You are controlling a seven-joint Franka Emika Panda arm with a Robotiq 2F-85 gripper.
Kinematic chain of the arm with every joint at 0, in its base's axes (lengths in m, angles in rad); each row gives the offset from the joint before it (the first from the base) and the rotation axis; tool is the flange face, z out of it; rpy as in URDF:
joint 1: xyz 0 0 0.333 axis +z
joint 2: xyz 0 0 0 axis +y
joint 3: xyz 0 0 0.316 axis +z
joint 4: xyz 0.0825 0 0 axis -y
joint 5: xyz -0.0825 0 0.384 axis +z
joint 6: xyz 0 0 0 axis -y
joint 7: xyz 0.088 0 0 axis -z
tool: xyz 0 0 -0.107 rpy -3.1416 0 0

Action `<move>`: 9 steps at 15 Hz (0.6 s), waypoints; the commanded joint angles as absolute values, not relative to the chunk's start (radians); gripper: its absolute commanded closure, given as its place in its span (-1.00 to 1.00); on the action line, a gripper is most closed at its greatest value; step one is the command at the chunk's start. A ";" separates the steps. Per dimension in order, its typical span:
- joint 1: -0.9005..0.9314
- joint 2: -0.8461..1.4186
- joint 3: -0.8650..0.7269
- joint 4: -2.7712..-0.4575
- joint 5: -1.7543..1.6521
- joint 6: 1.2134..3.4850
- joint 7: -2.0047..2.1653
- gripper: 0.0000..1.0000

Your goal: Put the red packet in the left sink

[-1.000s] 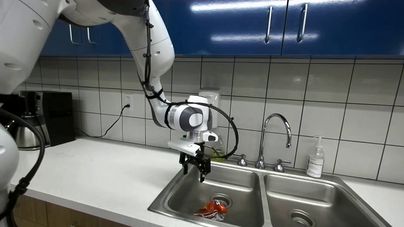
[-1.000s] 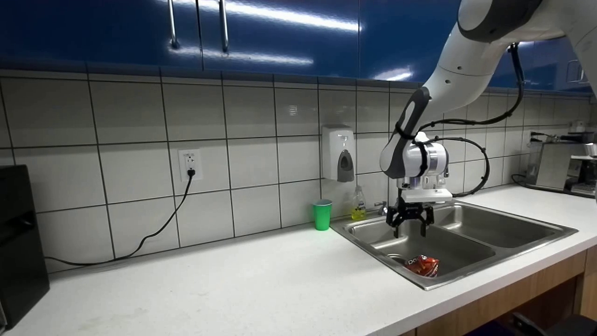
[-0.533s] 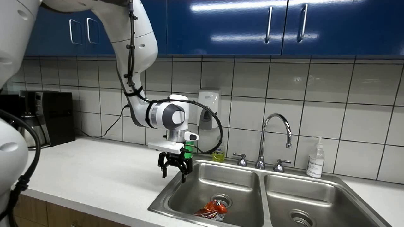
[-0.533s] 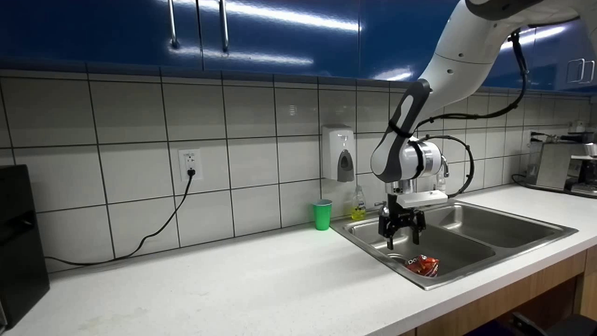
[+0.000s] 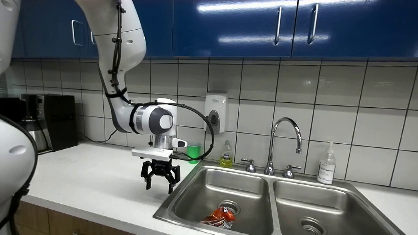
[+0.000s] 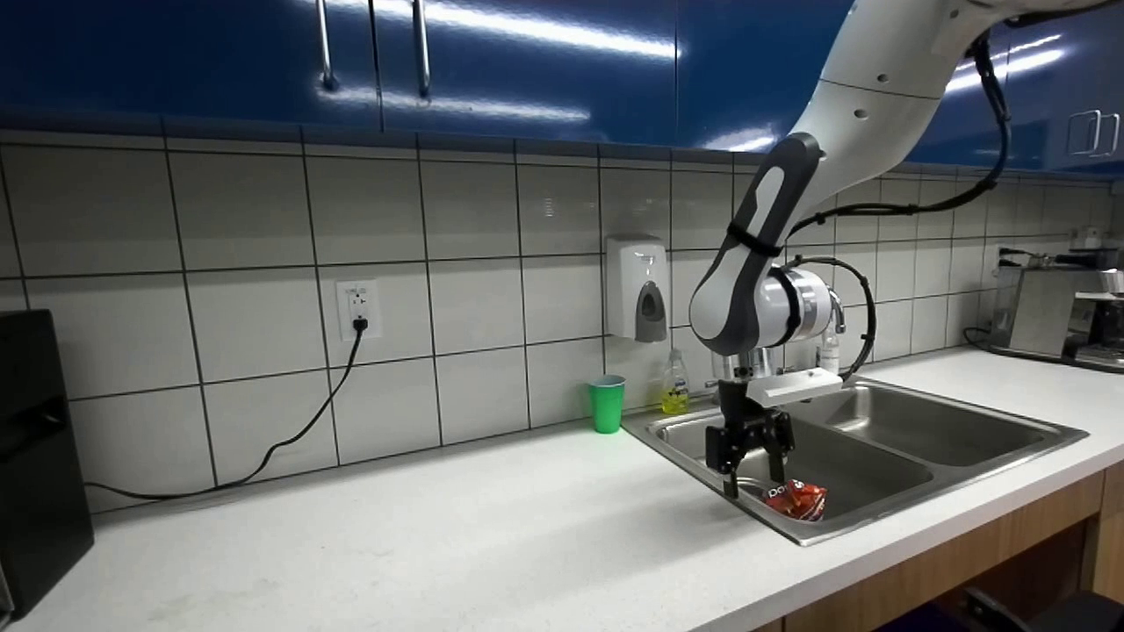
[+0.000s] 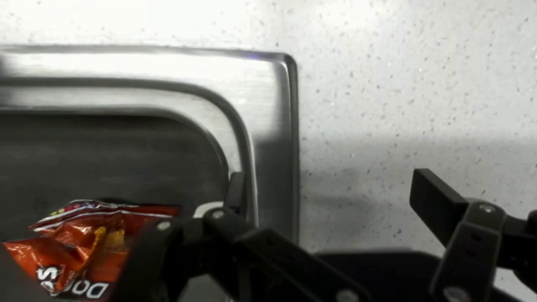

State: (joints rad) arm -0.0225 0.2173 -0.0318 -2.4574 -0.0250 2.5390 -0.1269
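Packet [image 5: 219, 218] is lying crumpled on the floor of the left sink [image 5: 251, 209], near the drain [image 5: 231, 205]. I'm reading the task as done, bar clearing the arm [image 5: 119, 45]. Gripper [image 5: 159, 187] is hanging with its fingers [image 7: 438, 205] spread, nothing sitting between them.

Main risk: rim strike. In the wrist view the gripper is seemingly straddling the rim [image 7: 268, 126], one finger showing over it, the other over the counter [image 7: 377, 105]. Height isn't reading clearly. If anyone's lowering from here without shifting sideways, I'm expecting that finger to be hitting metal first.

Second: undoing the placement. If someone's going back to tidy the packet, a fingertip could be snagging a loose fold and dragging it out.

Third: cable [image 5: 210, 130]. It's looping wide and crossing in front of the cup [image 5: 193, 150] in an exterior view; I'm not managing to judge the depth gap. If the arm's swinging toward the wall [image 5: 333, 85], the loop could be catching cup or soap [image 5: 226, 156]. Cup's likely light, so probably tipping easily.

Fourth: I can't tell whether the packet is overlapping the drain. If water's running, it could be sliding across and blocking it.
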 commanded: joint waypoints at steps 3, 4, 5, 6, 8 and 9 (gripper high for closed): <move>-0.024 0.098 -0.004 -2.569 -0.023 2.541 -0.180 -1.00; -0.023 0.085 -0.001 -2.580 -0.019 2.540 -0.186 -1.00; -0.023 0.074 0.001 -2.591 -0.015 2.540 -0.192 -1.00; -0.021 0.063 0.002 -2.600 -0.016 2.541 -0.194 -1.00; -0.019 0.043 0.003 -2.617 -0.011 2.539 -0.205 -1.00; -0.017 0.035 0.004 -2.624 -0.008 2.539 -0.210 -1.00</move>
